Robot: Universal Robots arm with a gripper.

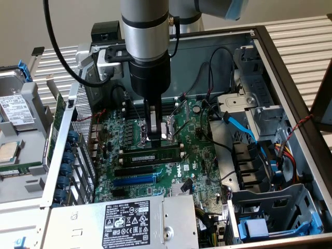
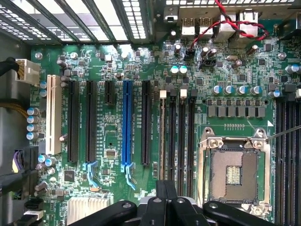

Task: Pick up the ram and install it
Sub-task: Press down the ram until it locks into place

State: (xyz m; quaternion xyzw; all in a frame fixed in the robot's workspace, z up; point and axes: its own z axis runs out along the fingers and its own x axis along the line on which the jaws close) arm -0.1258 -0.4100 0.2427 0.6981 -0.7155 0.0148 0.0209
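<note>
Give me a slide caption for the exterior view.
Shut gripper poised above the ram seated in a motherboard slot.

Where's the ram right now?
In the exterior view the ram lies on the motherboard just below the shut gripper, between the CPU socket and the black slots.

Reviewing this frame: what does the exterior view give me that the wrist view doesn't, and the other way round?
Exterior view: the arm, the ram lying along the black slots close by the shut gripper, the labelled power supply, and a hard drive outside the case. Wrist view: a white slot and twisted red-and-black wires. Shared: the blue slot, the CPU socket and the gripper.
</note>
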